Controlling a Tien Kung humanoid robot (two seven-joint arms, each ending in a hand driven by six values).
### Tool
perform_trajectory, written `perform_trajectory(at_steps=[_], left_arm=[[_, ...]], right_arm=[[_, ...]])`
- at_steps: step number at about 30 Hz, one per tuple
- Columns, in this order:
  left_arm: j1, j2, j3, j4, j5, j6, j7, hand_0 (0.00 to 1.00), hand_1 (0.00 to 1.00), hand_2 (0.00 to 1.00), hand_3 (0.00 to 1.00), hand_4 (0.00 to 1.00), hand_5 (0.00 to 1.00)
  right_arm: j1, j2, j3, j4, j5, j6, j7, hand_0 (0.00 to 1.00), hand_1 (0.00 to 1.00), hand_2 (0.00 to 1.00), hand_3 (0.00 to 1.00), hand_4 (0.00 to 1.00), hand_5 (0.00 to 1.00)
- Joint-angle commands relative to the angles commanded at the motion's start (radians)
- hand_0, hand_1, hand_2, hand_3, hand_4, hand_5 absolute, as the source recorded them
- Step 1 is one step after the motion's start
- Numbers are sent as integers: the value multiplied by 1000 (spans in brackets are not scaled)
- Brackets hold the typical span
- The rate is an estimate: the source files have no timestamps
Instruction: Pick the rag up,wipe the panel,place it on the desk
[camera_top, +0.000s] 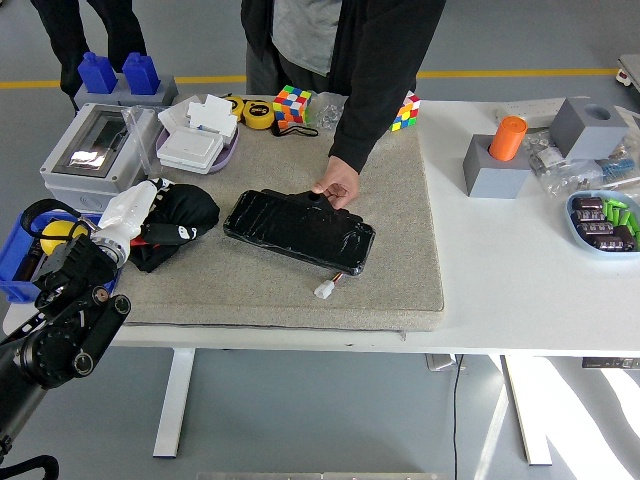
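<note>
1. Presently, head view, working hand: left hand (128, 210), white-covered, comes in from the lower left and lies against the left edge of the rag (175, 225). Whether its fingers are closed on the cloth cannot be told.
2. Rag: black, bunched, on the grey mat (400, 200), left part; it lies just right of the fingers.
3. Panel (299, 229): black, long axis running from upper left down to lower right, near the rag's right side, apart from it.
4. Person's hand (337, 186): rests on the panel's far edge, steadying it.
5. Room: bare mat in front of rag and panel; grey box (85, 150) and blue bin (15, 265) crowd the left side.
6. Right hand: out of view; the left is the only candidate.
</note>
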Motion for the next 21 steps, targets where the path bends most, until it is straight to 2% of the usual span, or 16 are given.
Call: perform_trajectory(at_steps=[5,6,10,15,19,21], left_arm=[[-8,-6,8,12,16,27,-20,376,494,555,589,769,2],[-8,-6,8,15,17,37,-30,294,422,488,565,707,2],[-8,-6,12,15,0,64,-54,294,422,488,565,707,2],[-8,-2,10,12,2,64,-54,274,404,481,557,698,2],[1,7,-8,-26,5,70,-59,263,380,474,554,701,2],[6,15,-27,-65,9,70,-56,263,380,474,554,701,2]], right_arm=[[1,-1,0,1,1,-1,1,590,598,527,524,878,351],[0,-1,0,1,1,-1,1,590,600,527,524,877,351],[-2,-1,2,0,-1,-2,3,590,600,527,524,877,351],[-1,1,-2,1,0,-3,4,590,600,527,524,877,349],[0,2,-2,4,2,-4,6,590,598,525,524,877,349],[-1,1,1,4,1,-6,8,590,598,525,524,877,349]])
